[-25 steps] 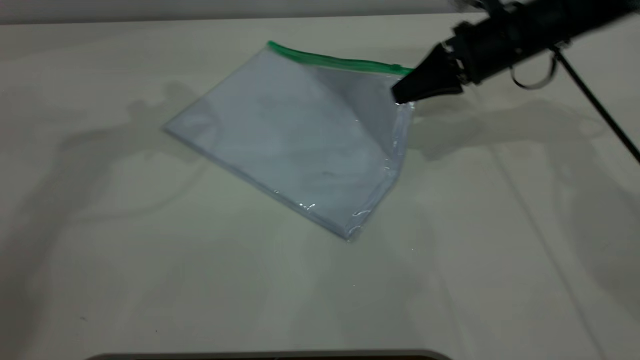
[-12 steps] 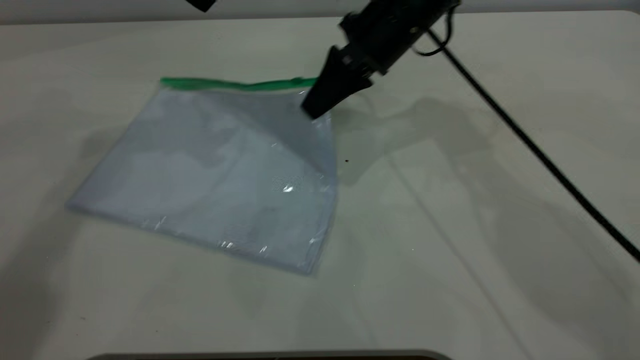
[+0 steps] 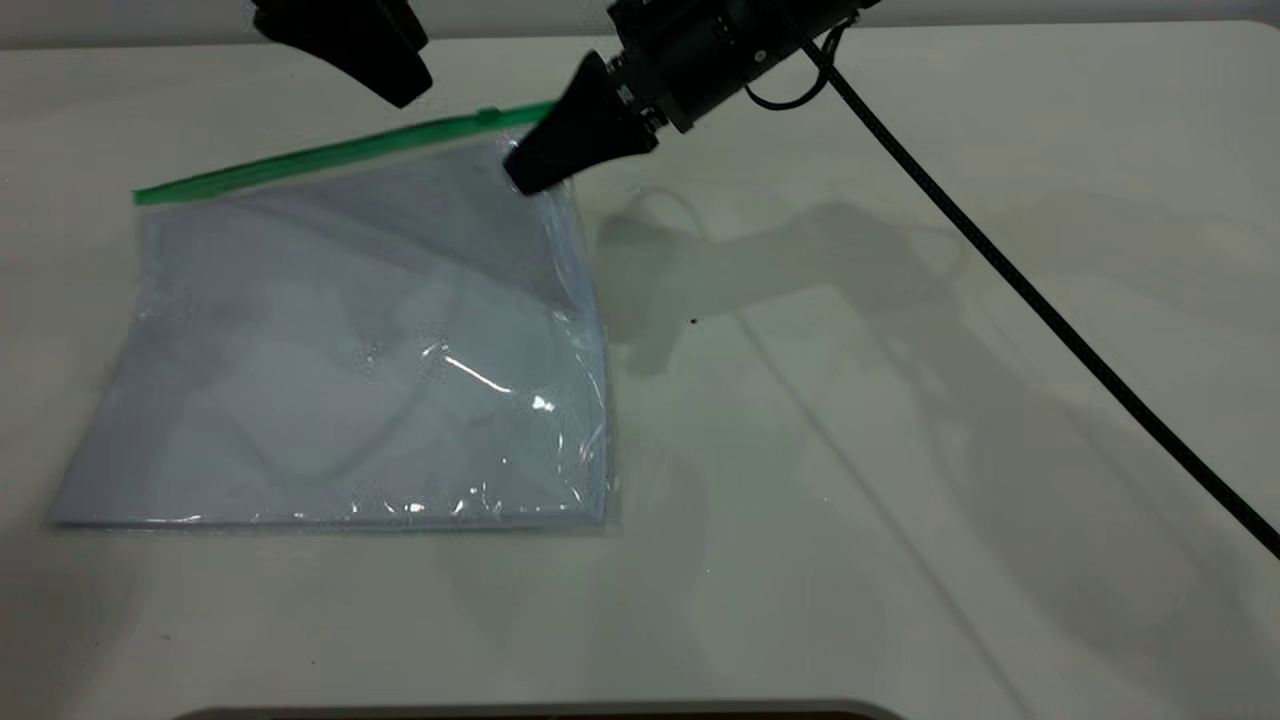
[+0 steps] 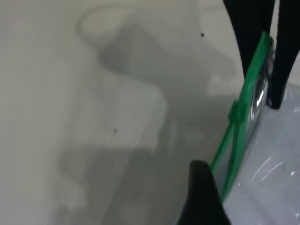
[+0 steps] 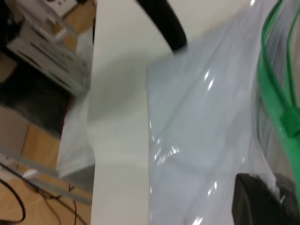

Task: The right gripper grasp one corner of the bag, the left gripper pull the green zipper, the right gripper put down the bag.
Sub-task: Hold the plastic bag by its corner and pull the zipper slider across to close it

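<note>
Since half a second ago the large clear plastic bag (image 3: 350,350) of pale bluish-white sheets has swung further left across the off-white worktop (image 3: 900,500), its near edge resting down and its far right corner lifted. That corner is clenched in the cable-trailing black right gripper (image 3: 530,172). The narrow bright green zipper (image 3: 330,155) along the far edge carries its slider tab (image 3: 487,114) near the right gripper. The plain black left gripper (image 3: 395,85) has dropped in above the zipper; it is parted wide.
</note>
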`<state>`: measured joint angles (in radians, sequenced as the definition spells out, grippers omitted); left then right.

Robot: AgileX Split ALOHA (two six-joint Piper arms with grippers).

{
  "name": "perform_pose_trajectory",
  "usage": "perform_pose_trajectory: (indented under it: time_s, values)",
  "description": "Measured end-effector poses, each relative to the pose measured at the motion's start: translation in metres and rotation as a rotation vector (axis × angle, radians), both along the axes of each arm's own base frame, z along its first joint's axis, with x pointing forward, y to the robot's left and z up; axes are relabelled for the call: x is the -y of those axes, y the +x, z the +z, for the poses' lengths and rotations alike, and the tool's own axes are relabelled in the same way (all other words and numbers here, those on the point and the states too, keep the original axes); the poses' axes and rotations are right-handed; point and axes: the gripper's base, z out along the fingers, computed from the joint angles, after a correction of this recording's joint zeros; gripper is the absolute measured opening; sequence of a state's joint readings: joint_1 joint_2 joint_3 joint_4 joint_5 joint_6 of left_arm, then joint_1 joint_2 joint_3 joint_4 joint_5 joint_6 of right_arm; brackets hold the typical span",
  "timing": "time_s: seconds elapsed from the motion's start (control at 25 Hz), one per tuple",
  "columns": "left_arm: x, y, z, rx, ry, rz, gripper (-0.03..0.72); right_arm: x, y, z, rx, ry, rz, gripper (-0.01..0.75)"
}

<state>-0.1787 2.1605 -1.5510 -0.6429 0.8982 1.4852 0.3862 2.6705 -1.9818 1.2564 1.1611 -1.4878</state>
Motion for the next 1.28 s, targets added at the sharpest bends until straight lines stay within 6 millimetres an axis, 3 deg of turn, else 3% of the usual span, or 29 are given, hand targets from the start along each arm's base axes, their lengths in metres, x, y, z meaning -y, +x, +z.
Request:
perform_pose_trajectory:
  time_s: [0.52,1.12,1.28]
  values:
    - [0.006,0.002,-0.02,-0.031,-0.065,-0.019,0.561,-0.012,-0.004,0.004,0.048,0.059,0.021,0.032]
    - [0.008,0.002,-0.021,-0.032,-0.082,-0.017,0.265,-0.012,-0.004,0.004,0.051,0.06,0.021,0.032]
    - [0.008,0.002,-0.024,-0.04,-0.083,-0.015,0.218,-0.012,-0.004,0.004,0.052,0.058,0.02,0.032]
